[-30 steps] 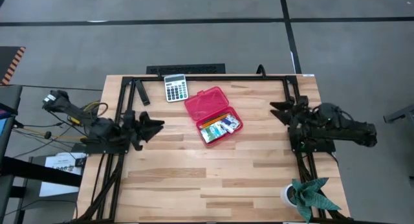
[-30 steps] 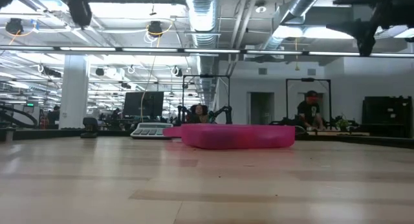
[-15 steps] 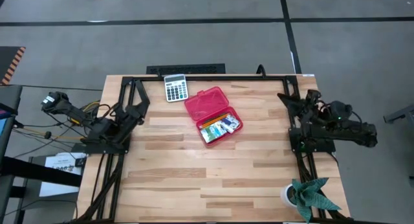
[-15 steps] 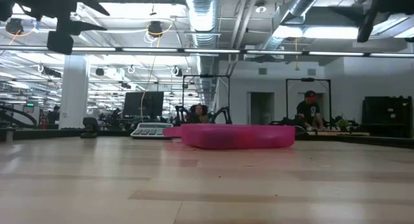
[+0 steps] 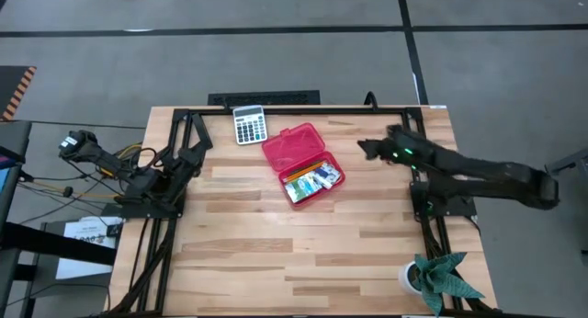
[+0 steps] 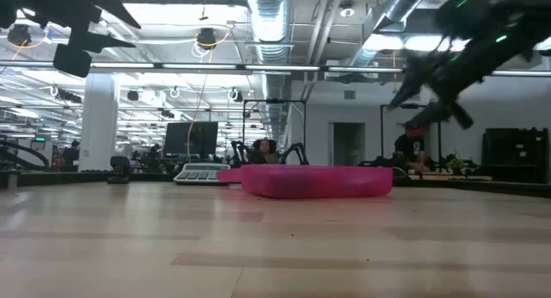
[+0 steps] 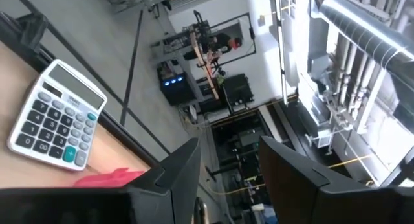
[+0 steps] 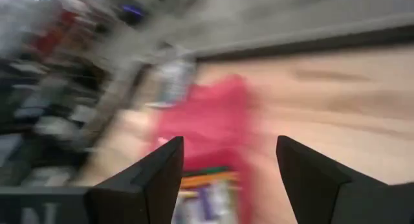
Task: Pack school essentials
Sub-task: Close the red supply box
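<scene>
The red hinged case [image 5: 296,148] lies open near the table's middle. One half holds the school essentials: thin orange and yellow pencils [image 5: 301,172] and green-and-white packets [image 5: 322,179]. In the low view only the case's side wall [image 6: 315,181] shows. My right gripper [image 5: 366,148] hangs open above the table, a little to the right of the case, pointing at it; the blurred right wrist view shows the case [image 8: 207,120] beyond its fingers. My left gripper [image 5: 188,136] is open over the table's far left corner, with nothing between its fingers [image 7: 184,169].
A grey calculator [image 5: 249,125] lies at the far edge, left of the case, and also shows in the left wrist view [image 7: 57,114]. A potted plant [image 5: 436,274] stands at the near right corner. Black frame rails [image 5: 303,109] run along the far, left and right edges.
My right gripper has swung out from the table's right edge toward the red case, sinking a little and rolling. My left gripper has turned from pointing at the table's middle to pointing along the left rail toward the far edge, then kept still. The case has not moved.
</scene>
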Robot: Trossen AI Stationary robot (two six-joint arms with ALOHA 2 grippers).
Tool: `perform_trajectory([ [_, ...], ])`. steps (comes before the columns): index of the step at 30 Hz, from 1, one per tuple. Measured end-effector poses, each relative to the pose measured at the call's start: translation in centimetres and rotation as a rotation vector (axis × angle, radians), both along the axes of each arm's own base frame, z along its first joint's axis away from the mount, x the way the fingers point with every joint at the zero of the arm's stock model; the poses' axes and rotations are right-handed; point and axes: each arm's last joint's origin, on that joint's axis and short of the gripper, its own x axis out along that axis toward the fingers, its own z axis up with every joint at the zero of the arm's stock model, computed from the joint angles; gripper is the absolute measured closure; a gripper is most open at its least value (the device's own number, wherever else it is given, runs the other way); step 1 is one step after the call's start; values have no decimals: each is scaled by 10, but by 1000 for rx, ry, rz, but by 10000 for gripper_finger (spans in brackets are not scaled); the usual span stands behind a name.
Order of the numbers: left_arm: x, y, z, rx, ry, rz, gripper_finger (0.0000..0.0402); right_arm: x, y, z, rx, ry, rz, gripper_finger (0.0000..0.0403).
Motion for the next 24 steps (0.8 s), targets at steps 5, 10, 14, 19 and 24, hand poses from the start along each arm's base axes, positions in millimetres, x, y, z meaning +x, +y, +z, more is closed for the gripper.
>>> perform_trajectory([
  [5, 0, 0, -1, -10, -8, 12, 251, 28, -48, -3, 97, 167, 47, 148],
  [10, 2, -1, -4, -1, -2, -7, 251, 67, -100, 8, 63, 284, 190, 148],
  [14, 5, -2, -9, 7, -7, -63, 251, 103, -141, 14, 60, 377, 294, 148],
  [19, 9, -5, -17, 17, 5, -179, 251, 146, -167, 3, 109, 489, 425, 148],
  [24, 11, -7, -29, -18, 23, -249, 251, 175, -176, -18, 164, 576, 510, 148],
])
